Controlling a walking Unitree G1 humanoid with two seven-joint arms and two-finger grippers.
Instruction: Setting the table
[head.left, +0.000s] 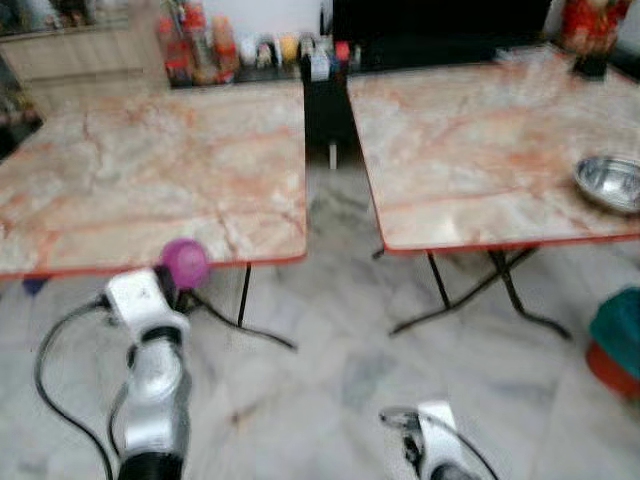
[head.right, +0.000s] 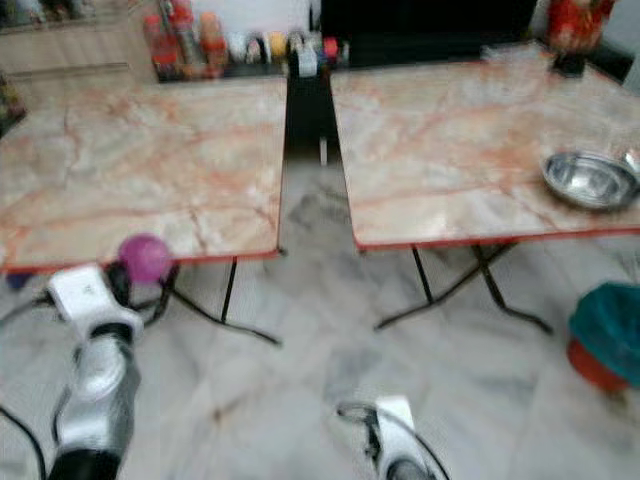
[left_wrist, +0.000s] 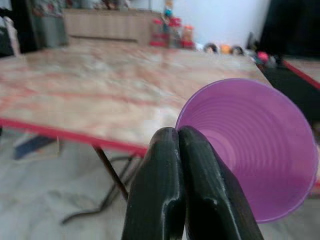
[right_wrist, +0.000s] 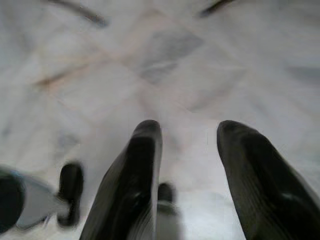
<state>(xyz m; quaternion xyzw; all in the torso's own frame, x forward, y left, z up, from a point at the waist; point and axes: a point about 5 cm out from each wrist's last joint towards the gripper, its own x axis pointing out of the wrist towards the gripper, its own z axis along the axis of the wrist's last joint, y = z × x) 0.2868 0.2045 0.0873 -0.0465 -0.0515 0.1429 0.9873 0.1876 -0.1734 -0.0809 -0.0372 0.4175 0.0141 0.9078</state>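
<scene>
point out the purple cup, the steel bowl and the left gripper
purple cup (left_wrist: 260, 150): left wrist view, on its ribbed inner wall
steel bowl (head.right: 590, 180): right eye view, on its inside
left gripper (left_wrist: 180, 150): left wrist view, between its fingertips

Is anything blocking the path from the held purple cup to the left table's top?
Nothing visible does. The left gripper holds the purple cup by its rim at the near edge of the left table, whose top near the cup is bare.

Two marble-top folding tables: left table (head.left: 150, 170) bare; right table (head.left: 480, 140) carries steel bowl (head.left: 610, 183).
</scene>
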